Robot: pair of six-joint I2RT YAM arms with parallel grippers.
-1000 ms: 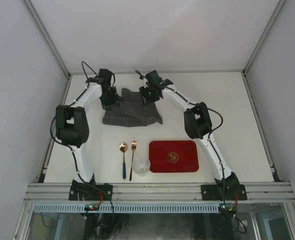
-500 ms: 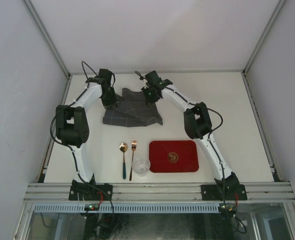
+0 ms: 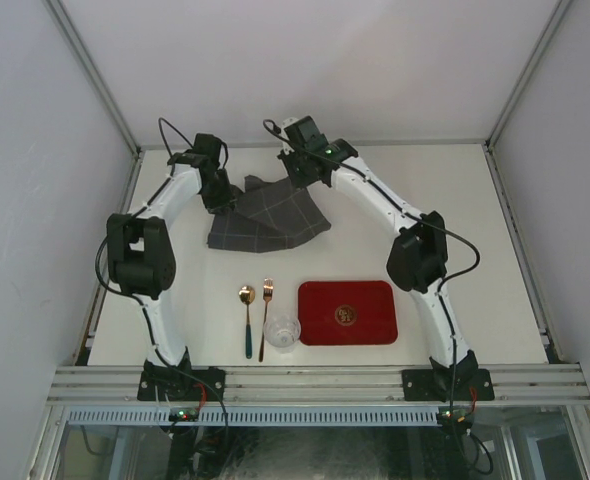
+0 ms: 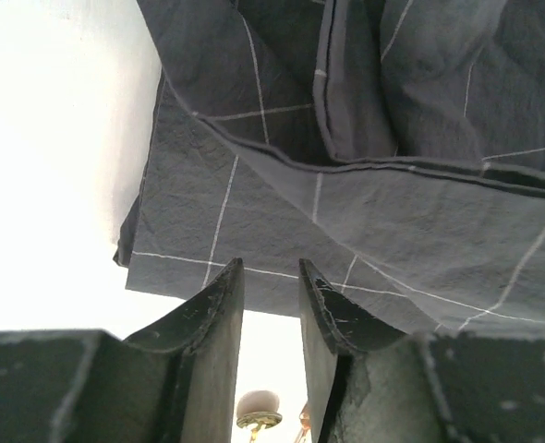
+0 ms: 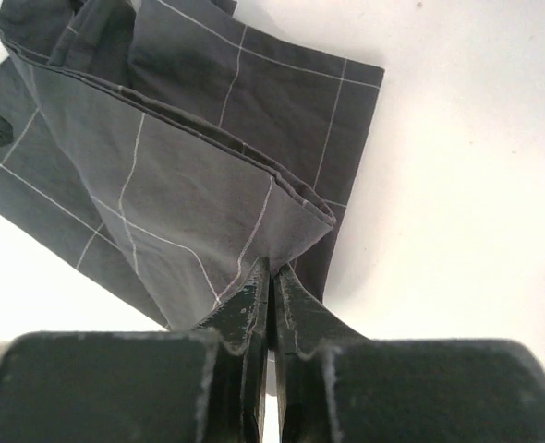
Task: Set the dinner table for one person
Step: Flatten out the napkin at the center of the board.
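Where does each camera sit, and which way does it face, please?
Top external: above, behind the bases, looking down on the dinner table; both arms show.
Left wrist: on the left gripper, facing the checked cloth; its fingers show.
Right wrist: on the right gripper, facing the same cloth; its fingers pinch it.
Shared: the cloth.

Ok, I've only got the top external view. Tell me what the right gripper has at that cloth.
Observer: The right gripper is shut on a folded corner of the checked cloth.
Operator: Now the left one.
Observer: The left gripper has its jaws apart with nothing between them; the cloth's edge sits just beyond its tips.
Operator: Describe the pinched corner.
Observer: It is doubled: two edges run together into the jaws.
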